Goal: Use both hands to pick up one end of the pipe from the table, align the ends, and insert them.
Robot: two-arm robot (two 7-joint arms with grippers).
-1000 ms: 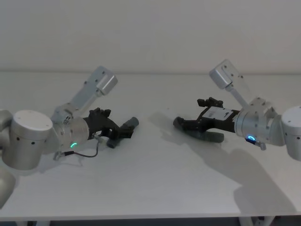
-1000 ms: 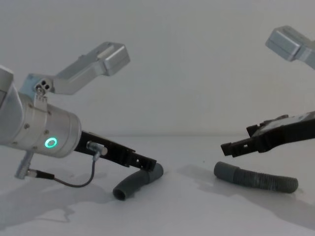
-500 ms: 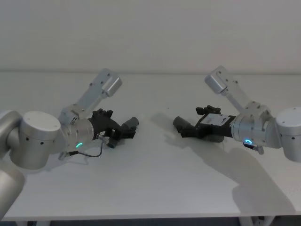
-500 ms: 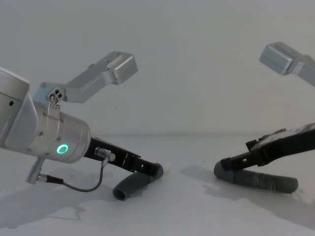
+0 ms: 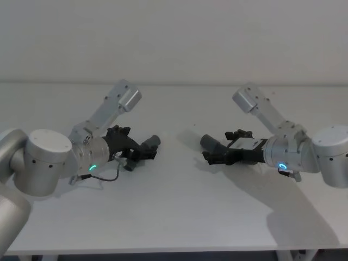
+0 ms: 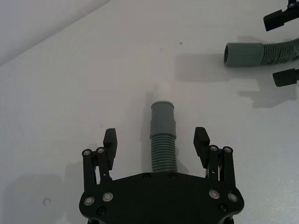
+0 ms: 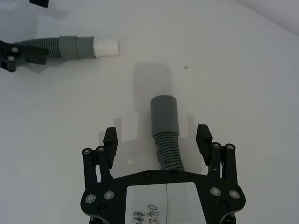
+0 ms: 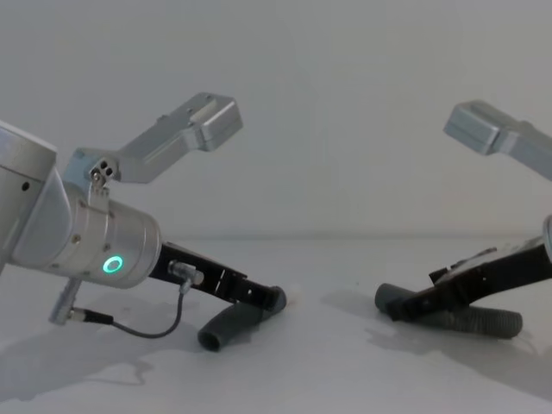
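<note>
The pipe lies in two pieces on the white table. The short curved piece has a grey cuff with a white tip. My left gripper is low over it and open, one finger on each side of the ribbed part. The longer piece ends in a smooth cuff. My right gripper is open and straddles its ribs just behind that cuff. In the head view the left gripper and right gripper face each other, with the two cuffs apart.
A plain wall rises behind the table. Bare tabletop lies between the two pieces and toward the front edge. A thin cable loops below my left wrist, both ends attached to the arm.
My right gripper has come down from above the longer piece to table height and now straddles it. The left arm has shifted slightly, its gripper staying around the short piece.
</note>
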